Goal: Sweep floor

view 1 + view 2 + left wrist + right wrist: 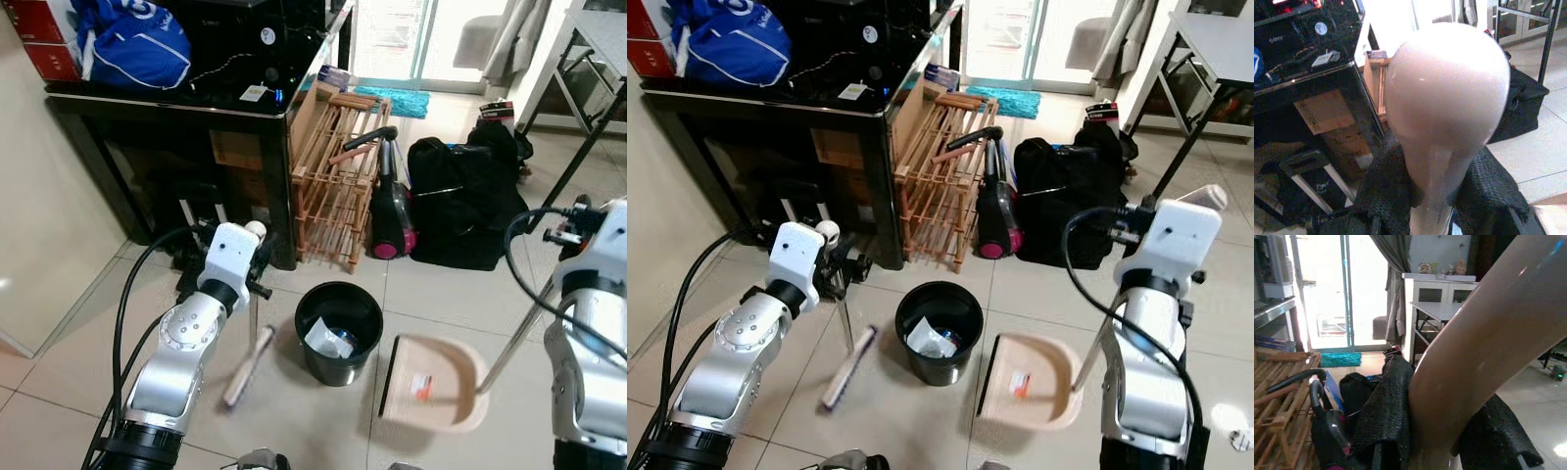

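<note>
Left hand (836, 262) pinches the pale broom handle (1447, 117) near its rounded top, left of the black bin (339, 331); broom head (247, 366) rests on the floor tiles (294, 421) just left of the bin. Right hand (1430, 431) is clamped around the dustpan handle (1484, 352); the beige dustpan (431, 382) sits on the floor just right of the bin. Wrist views show both grips close up; the eye views show crumpled litter (331, 341) inside the bin, with the black counter (176, 98) behind it.

Black bin (338, 333) on tiled floor. Behind it, wooden rack (335, 176) leaning against black bench (186, 103); vacuum (389, 211) and black bag (460, 201) just beside. Blue bag (132, 44) atop bench. Teal mat (402, 100) farther back.
</note>
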Robot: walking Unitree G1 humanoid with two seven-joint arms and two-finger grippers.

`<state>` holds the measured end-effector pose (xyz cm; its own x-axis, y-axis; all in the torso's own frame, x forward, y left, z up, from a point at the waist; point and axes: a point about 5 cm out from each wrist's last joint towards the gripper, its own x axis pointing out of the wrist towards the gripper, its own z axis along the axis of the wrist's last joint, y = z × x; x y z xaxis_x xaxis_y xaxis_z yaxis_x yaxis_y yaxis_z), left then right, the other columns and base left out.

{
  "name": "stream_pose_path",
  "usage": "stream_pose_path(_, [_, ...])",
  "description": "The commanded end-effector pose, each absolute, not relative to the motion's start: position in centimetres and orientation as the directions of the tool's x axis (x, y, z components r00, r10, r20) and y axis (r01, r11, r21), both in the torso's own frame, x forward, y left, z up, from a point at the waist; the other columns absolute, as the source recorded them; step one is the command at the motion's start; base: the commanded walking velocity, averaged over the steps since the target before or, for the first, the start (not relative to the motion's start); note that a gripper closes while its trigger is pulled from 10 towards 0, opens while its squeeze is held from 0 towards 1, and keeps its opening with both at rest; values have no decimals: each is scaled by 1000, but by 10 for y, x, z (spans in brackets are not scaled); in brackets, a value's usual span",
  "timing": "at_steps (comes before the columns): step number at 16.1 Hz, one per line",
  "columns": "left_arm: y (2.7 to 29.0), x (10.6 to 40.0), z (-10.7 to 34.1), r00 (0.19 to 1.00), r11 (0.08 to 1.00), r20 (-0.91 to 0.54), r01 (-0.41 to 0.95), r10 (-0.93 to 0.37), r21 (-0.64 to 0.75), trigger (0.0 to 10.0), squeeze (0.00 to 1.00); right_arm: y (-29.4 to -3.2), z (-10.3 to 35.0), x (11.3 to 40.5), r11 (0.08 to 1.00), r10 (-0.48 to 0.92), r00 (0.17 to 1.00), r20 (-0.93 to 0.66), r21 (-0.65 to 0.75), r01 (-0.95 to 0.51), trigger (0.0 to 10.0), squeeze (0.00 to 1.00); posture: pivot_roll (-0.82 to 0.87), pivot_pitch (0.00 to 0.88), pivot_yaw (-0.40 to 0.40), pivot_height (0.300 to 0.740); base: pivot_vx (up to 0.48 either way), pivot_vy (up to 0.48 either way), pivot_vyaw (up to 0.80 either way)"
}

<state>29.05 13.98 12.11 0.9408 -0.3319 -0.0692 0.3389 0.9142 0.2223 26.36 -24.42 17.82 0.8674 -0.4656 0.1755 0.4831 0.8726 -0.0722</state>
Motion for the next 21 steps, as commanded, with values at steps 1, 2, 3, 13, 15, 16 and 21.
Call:
stream_pose_path(1, [135, 290, 132, 938, 909, -31, 343, -346, 237, 10000, 0, -243, 184, 263, 875, -460, 868, 187, -68, 479, 10000, 0, -32, 104, 32, 740, 0, -405, 0])
stream_pose_path(2, [134, 287, 130, 935, 907, -40, 353, -353, 231, 10000, 0, -241, 181, 262, 878, -452, 875, 174, -82, 471, 10000, 0, -25, 116, 32, 740, 0, -424, 0])
stream_pose_path(3, [134, 284, 129, 933, 906, -41, 356, -357, 231, 10000, 0, -240, 180, 261, 880, -453, 876, 169, -78, 470, 10000, 0, -19, 123, 30, 740, 0, -431, 0])
stream_pose_path(13, [168, 256, 99, 950, 932, -174, 292, -258, 213, 10000, 0, -243, 189, 269, 887, -442, 880, 173, -63, 458, 10000, 0, -4, 120, 30, 740, 0, -427, 0])
stream_pose_path(15, [162, 267, 105, 950, 929, -149, 301, -273, 215, 10000, 0, -240, 187, 269, 890, -438, 884, 164, -59, 452, 10000, 0, -10, 110, 32, 740, 0, -426, 0])
stream_pose_path(16, [159, 270, 108, 949, 928, -139, 306, -281, 212, 10000, 0, -239, 187, 268, 890, -441, 883, 159, -53, 454, 10000, 0, -11, 111, 35, 740, 0, -428, 0])
stream_pose_path(21, [147, 280, 112, 935, 911, -119, 354, -335, 213, 10000, 0, -234, 181, 263, 887, -449, 883, 140, -48, 459, 10000, 0, -30, 91, 52, 740, 0, -425, 0])
